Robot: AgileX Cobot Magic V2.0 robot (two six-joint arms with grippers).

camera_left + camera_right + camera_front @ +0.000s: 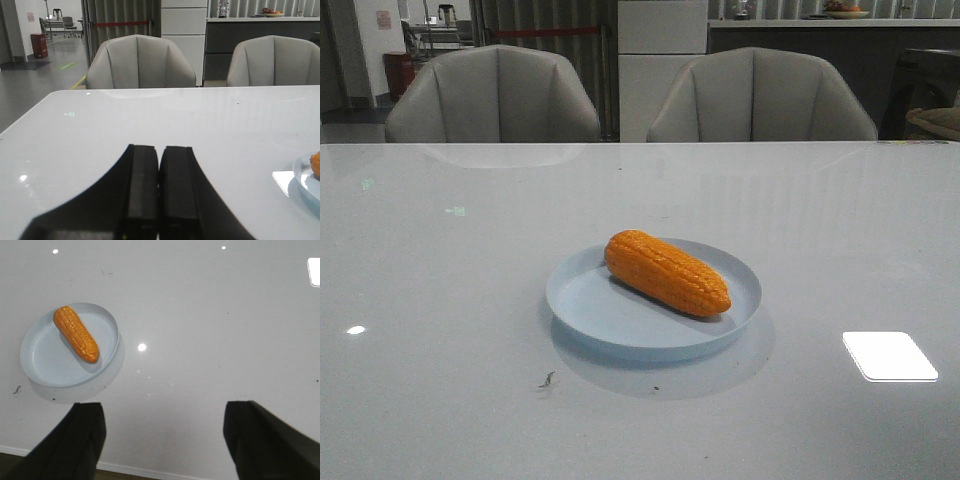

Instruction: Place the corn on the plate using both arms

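The orange-yellow corn (667, 272) lies on its side across the pale blue plate (590, 310) in the middle of the table. It also shows in the right wrist view (76, 333) on the plate (45, 360). The left wrist view catches only the plate's edge (306, 181) and a tip of the corn (316, 164). My left gripper (160, 150) is shut and empty, well above the table to the left of the plate. My right gripper (162, 410) is open wide and empty, high over the table's near edge. Neither gripper shows in the front view.
Two grey chairs (492, 95) (760, 98) stand behind the table's far edge. A bright light reflection (889, 356) lies on the glossy table at the right. A small dark speck (547, 379) lies in front of the plate. The table's near edge (130, 469) is below the right gripper.
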